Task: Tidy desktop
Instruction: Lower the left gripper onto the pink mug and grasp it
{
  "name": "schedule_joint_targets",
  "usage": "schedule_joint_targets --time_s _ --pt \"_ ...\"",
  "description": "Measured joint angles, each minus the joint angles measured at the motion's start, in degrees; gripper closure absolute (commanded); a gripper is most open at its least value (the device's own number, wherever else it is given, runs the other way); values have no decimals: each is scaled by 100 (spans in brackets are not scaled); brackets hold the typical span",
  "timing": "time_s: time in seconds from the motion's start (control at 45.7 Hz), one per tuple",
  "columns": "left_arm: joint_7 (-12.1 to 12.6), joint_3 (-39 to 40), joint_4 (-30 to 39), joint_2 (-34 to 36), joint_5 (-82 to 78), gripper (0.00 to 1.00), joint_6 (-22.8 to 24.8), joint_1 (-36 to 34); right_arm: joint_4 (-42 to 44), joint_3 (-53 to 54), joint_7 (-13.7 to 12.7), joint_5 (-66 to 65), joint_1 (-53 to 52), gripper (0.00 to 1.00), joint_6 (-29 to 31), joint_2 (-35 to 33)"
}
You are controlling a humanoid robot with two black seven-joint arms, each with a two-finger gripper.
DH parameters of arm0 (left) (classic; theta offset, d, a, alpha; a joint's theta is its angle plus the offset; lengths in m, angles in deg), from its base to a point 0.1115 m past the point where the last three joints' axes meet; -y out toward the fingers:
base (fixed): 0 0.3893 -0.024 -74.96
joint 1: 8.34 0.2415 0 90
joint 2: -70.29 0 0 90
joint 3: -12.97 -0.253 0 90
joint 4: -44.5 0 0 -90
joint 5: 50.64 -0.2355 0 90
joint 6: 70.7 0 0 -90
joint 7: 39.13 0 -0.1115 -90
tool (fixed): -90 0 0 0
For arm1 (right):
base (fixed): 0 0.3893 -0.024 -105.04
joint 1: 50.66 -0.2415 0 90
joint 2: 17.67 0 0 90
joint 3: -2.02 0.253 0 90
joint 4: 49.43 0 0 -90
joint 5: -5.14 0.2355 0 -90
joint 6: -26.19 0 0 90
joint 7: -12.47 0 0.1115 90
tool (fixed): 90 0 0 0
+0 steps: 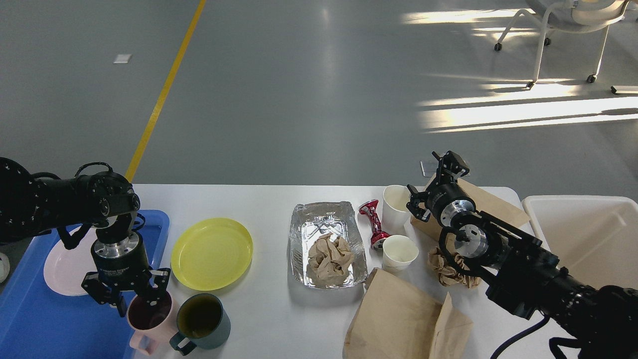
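Across cluttered white desktop (279, 319), rounded corners

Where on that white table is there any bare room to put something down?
Bare white desktop lies between the yellow round plate and the crinkled foil tray, and along the far edge. It is crowded on the right around the white paper cups and brown paper bags.

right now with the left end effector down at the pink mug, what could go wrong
1. The left end effector straddles the pink mug rim; the dark green mug stands right beside it and could get knocked.
2. Both mugs sit near the desktop front edge and might slide off.
3. The right end effector hovers by the paper cups, which could tip.
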Motion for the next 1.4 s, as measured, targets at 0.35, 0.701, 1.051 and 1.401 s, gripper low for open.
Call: schedule_joint_targets --time_s 0.35,0.701,1.051,1.401 --pt "9 6 -31 -8 -8 77 0 48 0 0 0 0 0 0 5 0" --pt "14 2 -31 -8 -166 100 0 60 0 0 0 0 0 0 1 0" --pt "-18 233 -31 128 -193 100 4 55 0 0 0 0 0 0 0 0" --pt "77 637 53 564 -210 100 -1 -51 0 0 0 0 0 0 2 0"
